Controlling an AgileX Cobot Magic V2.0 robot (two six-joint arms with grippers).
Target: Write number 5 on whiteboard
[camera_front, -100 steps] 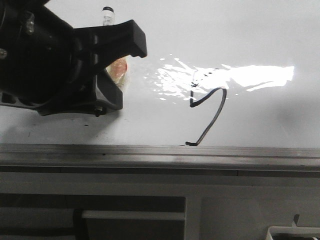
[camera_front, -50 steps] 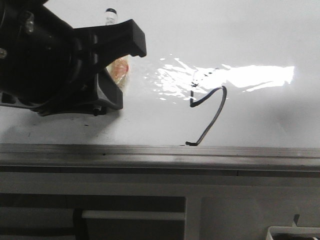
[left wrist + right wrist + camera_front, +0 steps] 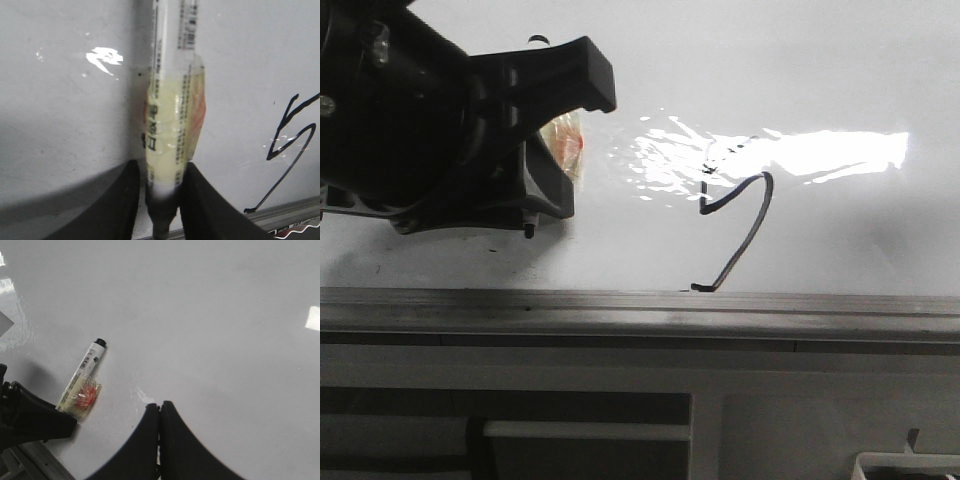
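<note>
Left gripper [image 3: 159, 197] pinches the marker [image 3: 172, 125] (barcode label, print unreadable), number 5 [image 3: 735, 230] on the whiteboard [image 3: 840, 80]. Right gripper [image 3: 160, 412] fingers pressed together, empty.

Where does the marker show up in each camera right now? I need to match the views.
Front view: the marker peeks out behind the left gripper, left of the number 5.
Left wrist view: marker is central, between the fingers.
Right wrist view: marker lies at left on the whiteboard.
Shared landmark: its orange-and-yellow taped wrap.
</note>
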